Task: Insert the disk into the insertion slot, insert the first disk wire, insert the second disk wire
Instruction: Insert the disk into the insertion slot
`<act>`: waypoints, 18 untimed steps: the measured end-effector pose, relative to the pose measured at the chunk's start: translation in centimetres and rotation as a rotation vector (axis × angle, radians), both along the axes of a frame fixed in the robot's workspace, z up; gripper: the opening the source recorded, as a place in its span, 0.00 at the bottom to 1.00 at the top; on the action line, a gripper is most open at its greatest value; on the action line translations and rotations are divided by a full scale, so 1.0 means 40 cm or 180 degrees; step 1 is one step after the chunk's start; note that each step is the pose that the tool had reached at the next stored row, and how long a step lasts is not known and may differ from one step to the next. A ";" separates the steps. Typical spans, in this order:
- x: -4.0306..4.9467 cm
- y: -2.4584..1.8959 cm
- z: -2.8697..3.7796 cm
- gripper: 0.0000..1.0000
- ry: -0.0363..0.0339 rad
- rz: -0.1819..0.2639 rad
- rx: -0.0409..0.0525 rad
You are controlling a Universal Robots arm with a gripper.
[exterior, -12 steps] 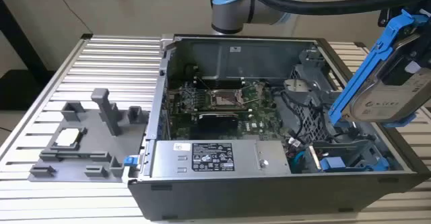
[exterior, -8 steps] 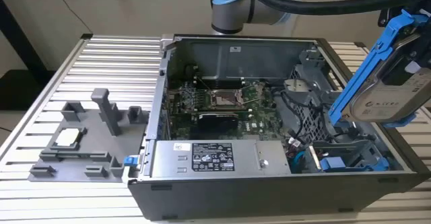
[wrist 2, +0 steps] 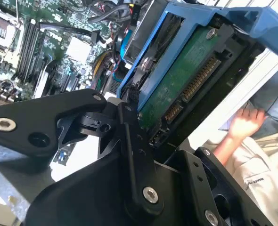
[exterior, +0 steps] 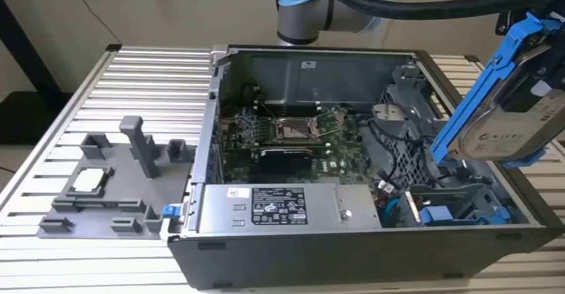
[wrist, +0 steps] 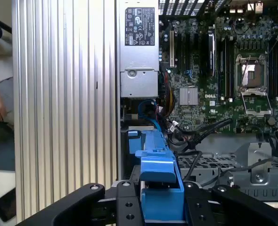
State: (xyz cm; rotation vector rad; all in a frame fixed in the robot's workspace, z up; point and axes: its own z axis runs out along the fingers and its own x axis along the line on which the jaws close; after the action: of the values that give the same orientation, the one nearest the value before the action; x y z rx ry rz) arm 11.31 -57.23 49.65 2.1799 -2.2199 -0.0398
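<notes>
Though the exterior view's right edge crops it, disk [exterior: 507, 125] clamped by gripper [wrist: 160, 205].

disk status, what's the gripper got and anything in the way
Gripper shut on the disk. Disk held tilted above the computer case, not inserted. Black cables loose inside it.

**Robot lab bench, not an office**

Looked like a robotics test cell. A ribbed aluminium table [exterior: 53, 148] carried an open desktop PC case [exterior: 353, 261] with its motherboard [exterior: 292, 132] exposed. The arm base [exterior: 305, 9] stood behind the case, and the gripper [wrist: 162, 207] was clamped on the disk [exterior: 517, 125]. A grey fixture block [exterior: 110, 188] with pegs sat beside the case. A person's hand [wrist 2: 242, 125] was off the table edge.
</notes>
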 end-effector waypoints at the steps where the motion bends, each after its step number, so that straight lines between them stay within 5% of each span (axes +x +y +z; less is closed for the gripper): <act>1: 0.001 0.000 -0.001 0.33 0.0000 0.0000 0.0000; 18: 0.012 -0.001 -0.049 0.33 0.0000 0.0004 0.0001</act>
State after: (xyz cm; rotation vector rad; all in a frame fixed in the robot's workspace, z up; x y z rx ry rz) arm 11.80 -57.26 47.69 2.1812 -2.2188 -0.0400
